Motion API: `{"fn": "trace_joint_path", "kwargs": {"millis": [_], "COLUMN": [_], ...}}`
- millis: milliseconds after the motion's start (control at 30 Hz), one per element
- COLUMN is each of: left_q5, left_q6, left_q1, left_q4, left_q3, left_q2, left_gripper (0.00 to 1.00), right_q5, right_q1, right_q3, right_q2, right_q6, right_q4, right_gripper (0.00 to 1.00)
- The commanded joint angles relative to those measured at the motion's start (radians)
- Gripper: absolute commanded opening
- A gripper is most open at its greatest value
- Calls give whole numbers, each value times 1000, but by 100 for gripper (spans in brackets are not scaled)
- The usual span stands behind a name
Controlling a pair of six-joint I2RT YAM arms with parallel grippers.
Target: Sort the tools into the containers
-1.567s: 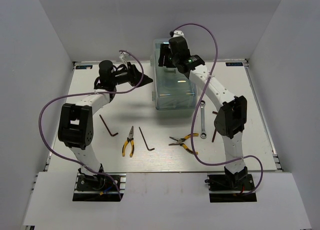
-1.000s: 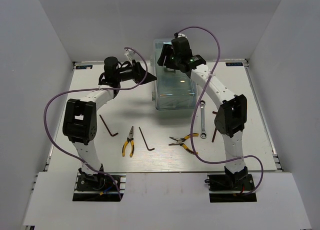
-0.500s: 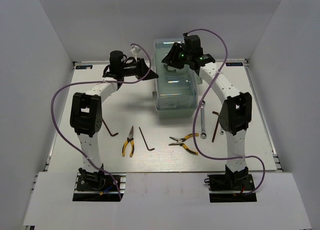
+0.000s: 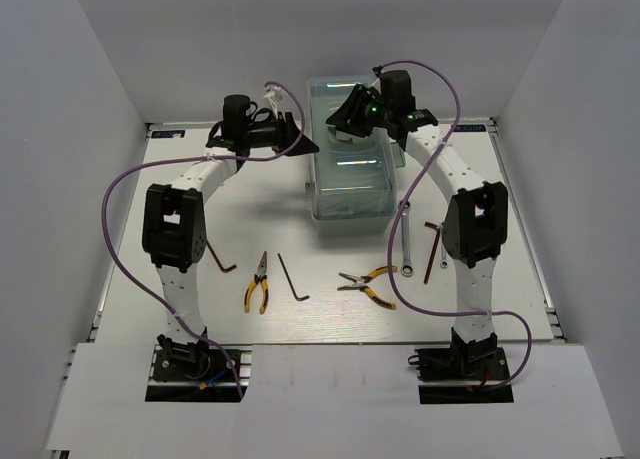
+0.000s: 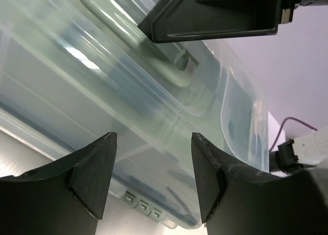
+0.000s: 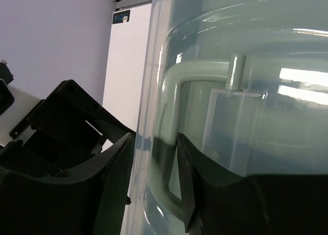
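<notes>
Left tool (image 5: 154,143) and right tool (image 6: 154,143) have reached the toolbox (image 4: 350,189), contents unclear.

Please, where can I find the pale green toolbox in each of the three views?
Top external: toolbox at the far middle of the table.
Left wrist: toolbox fills most of the picture.
Right wrist: toolbox fills the right side.
Shared landmark: its pale green handle, clear in both wrist views.

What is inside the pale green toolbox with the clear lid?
Through the clear lid of the pale green toolbox, only dividers and reflections show; no tool is recognisable. Deeper levels are covered, contents unseen.
</notes>
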Motion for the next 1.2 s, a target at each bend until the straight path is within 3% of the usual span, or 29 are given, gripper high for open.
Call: {"fn": "trace_joint_path", "kwargs": {"millis": [0, 133, 467, 1167], "left_q5": [-82, -186, -240, -222], "left_q6": [53, 114, 114, 56], "left_q1": [-26, -26, -37, -83], "left_q4": [-31, -109, -114, -122], "left_q3": [35, 66, 107, 205], "left_q2": [-67, -127, -193, -32], "left_gripper": [70, 73, 73, 71], "right_q5": [-86, -108, -128, -166], "right_q1": [6, -11, -33, -53], "right_q3": [-28, -36, -42, -52], "right_q2": [-38, -42, -51, -52], "right_q6": [29, 43, 75, 121], "right_q4": [22, 35, 62, 108], "right_gripper": [45, 44, 44, 44]}}
